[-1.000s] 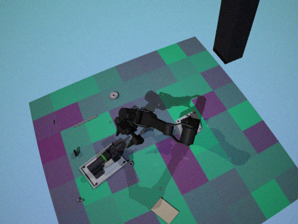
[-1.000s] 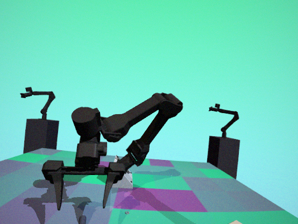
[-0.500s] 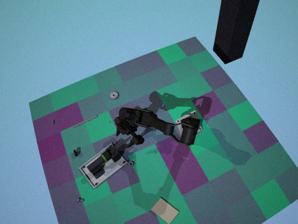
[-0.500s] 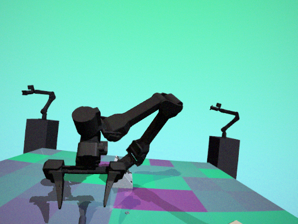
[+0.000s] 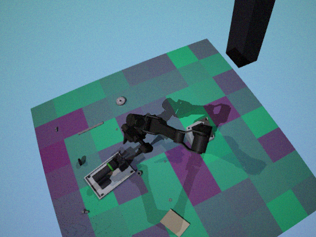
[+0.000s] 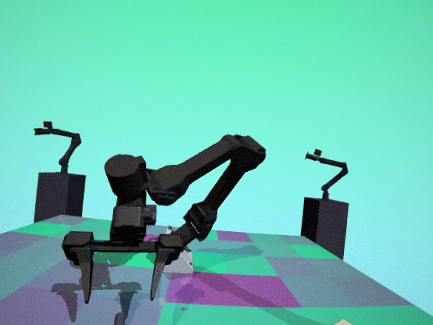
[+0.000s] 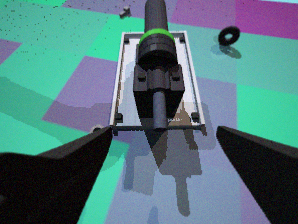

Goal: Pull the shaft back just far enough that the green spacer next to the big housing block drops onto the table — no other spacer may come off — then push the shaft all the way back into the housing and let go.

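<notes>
And here are the jaws point(image 5: 129, 148) point(image 6: 119, 301), spread wide with nothing between them! In the wrist view the two fingertips frame the near end of the shaft point(image 7: 159, 112), which points down the frame toward the gap, just beyond the tips and untouched. Up the line, upper middle of that frame, there's the green spacer point(image 5: 110, 166) point(image 7: 157, 32), a bright ring around the dark assembly, farther from the jaws than the shaft's near end. It's down there, in the tray! The white-rimmed tray point(image 5: 92, 188) point(image 7: 118, 80) sits beneath it all, lower left in the top view, and a black ring point(image 5: 80, 162) point(image 7: 229, 36) stands apart, upper right in the wrist view.
</notes>
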Motion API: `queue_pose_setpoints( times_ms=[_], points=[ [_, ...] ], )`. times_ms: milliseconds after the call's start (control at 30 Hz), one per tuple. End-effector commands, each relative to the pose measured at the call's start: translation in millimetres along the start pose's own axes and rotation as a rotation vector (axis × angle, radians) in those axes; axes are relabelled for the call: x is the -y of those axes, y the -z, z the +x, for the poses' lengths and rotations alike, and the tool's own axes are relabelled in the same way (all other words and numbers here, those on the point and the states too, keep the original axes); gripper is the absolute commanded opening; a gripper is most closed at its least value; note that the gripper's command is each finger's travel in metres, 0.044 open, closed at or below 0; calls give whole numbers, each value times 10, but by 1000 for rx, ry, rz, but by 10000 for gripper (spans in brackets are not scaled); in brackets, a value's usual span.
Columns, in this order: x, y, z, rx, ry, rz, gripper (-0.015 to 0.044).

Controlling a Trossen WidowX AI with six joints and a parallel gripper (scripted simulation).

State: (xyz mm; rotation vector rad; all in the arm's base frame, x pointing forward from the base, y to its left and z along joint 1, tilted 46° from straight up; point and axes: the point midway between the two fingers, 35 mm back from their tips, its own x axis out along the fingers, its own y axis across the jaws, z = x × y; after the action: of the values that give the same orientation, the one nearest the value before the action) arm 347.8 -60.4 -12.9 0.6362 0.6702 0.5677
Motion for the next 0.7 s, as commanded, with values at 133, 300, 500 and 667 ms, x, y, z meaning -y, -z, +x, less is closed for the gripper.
queue_pose_setpoints(
  times_ms=[133,300,500,667],
  points=[
    [-14,-10,20,-1,-6,1,440],
    [-14,-10,20,-1,-6,1,440],
    [-14,-10,20,-1,-6,1,440],
    [-11,-11,46,-2,-6,1,440]
  ],
)
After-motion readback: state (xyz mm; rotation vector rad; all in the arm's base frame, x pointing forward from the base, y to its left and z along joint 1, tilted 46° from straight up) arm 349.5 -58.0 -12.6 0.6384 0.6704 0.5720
